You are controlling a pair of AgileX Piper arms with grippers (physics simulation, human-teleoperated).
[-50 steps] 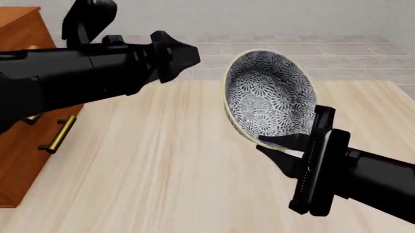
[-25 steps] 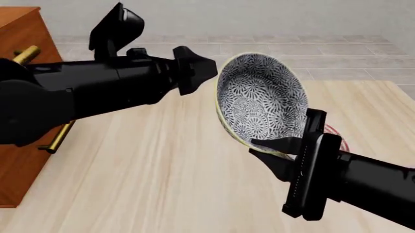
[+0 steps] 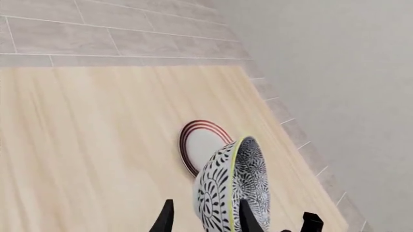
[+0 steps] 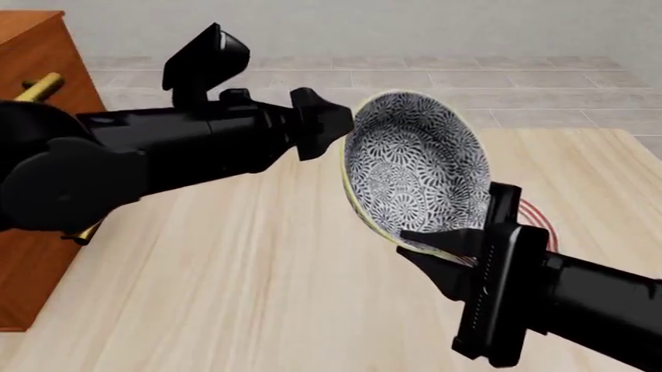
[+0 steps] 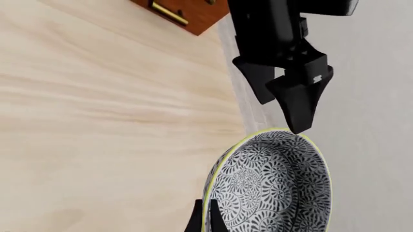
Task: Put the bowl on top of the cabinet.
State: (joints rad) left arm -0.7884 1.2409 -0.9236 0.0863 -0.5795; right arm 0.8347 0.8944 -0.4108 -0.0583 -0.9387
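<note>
The bowl [image 4: 414, 167] is white with a black floral pattern and a yellow rim. It hangs tilted on its side above the table, its inside facing me. My right gripper [image 4: 439, 242] is shut on its lower rim, with its fingers [image 5: 201, 220] pinching the edge. My left gripper [image 4: 339, 128] is open at the bowl's upper left rim. Its fingers [image 3: 166, 220] stand on either side of the bowl [image 3: 232, 193] edge, and its two black fingers [image 5: 298, 104] sit just above the bowl [image 5: 271, 188]. The cabinet [image 4: 31, 232] stands at the far left, partly behind my left arm.
A flat white plate with red rings [image 3: 201, 144] lies on the wooden table beneath the bowl, showing as a red edge [image 4: 540, 221] behind my right arm. Brass handles [image 4: 91, 218] stick out from the cabinet front. A tiled floor lies beyond the table's far edge.
My left arm has reached to the right until its fingertips meet the bowl's upper rim. The right gripper has carried the bowl slightly left and toward it.
</note>
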